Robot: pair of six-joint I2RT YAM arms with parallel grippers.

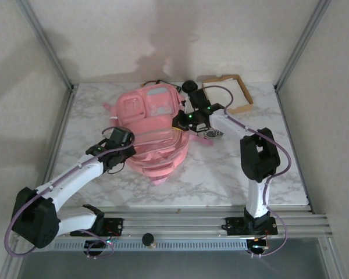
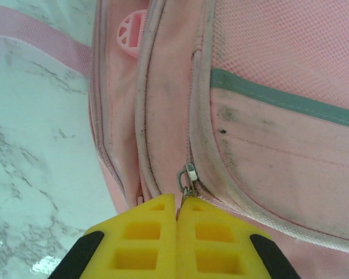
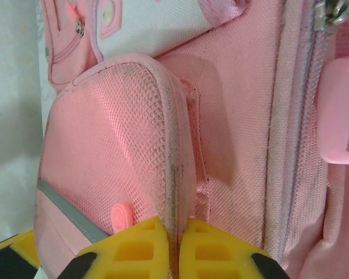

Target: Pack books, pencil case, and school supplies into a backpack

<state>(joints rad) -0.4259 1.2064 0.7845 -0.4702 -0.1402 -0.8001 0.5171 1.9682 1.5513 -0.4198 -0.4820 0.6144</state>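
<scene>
The backpack (image 1: 154,131) is lying flat in the middle of the table (image 1: 221,168), front pockets facing up, its pink bulk taking up most of the centre. The surface underneath is showing as white marble with grey veining, bare along the near side and on the right. Off at the far right corner a cardboard tray (image 1: 232,93) is sitting with its white lining up, well apart from the bag's lower end but near its top. Pale walls (image 1: 163,35) are closing in the space on three sides, and slanting metal frame posts (image 1: 46,43) are rising from the table's far corners. A ridged aluminium rail (image 1: 186,224) is running across the near edge, carrying both arm bases.

Over on the left side of the bag, the left gripper (image 2: 177,206) is pinching tight: its yellow fingers are pressing together with the metal zipper pull (image 2: 189,177) caught between the tips, right at the curved zip line. Marble is showing beside the bag there, with a pink strap (image 2: 41,40) lying across it.

On the bag's right side, the right gripper (image 3: 174,232) is clamping closed too, its fingers squeezing the seamed rim of the mesh pocket (image 3: 104,151), which is bulging out from the front panel.
</scene>
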